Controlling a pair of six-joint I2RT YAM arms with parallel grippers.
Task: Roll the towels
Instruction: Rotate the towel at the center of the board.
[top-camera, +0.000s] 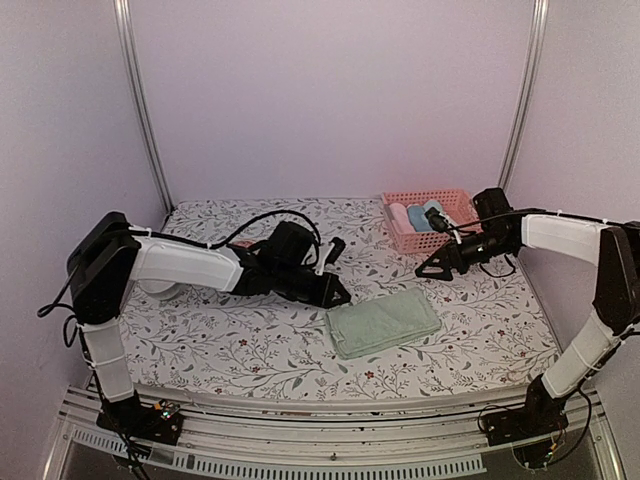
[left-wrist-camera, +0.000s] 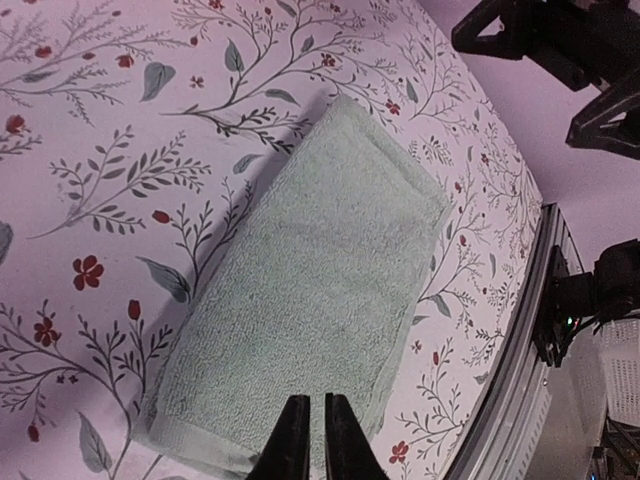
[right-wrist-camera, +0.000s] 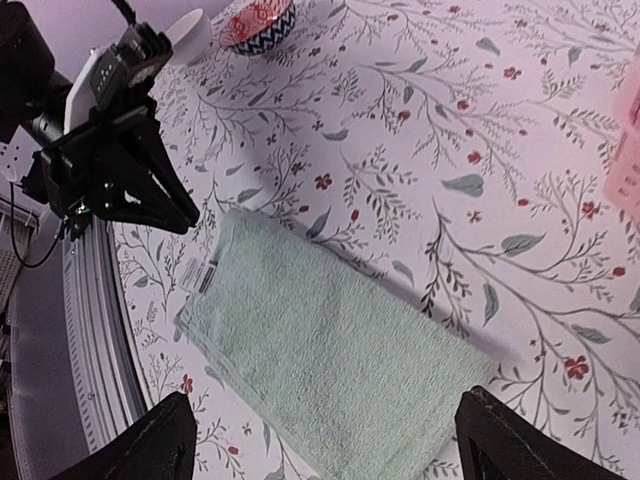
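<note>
A light green towel (top-camera: 383, 320) lies folded flat on the floral tablecloth, right of centre. My left gripper (top-camera: 338, 295) hovers just above its left end. In the left wrist view the left gripper (left-wrist-camera: 308, 440) is shut, empty, over the near edge of the towel (left-wrist-camera: 310, 290). My right gripper (top-camera: 432, 268) hangs above the table beyond the towel's right end. In the right wrist view the right gripper (right-wrist-camera: 330, 450) is wide open, high above the towel (right-wrist-camera: 330, 340), which shows a white label at its left corner.
A pink basket (top-camera: 452, 203) at the back right holds rolled blue and pink towels. A red patterned bowl (right-wrist-camera: 255, 20) and a white cup (right-wrist-camera: 190, 32) stand at the far left. The metal front rail (top-camera: 330, 455) runs along the table's near edge.
</note>
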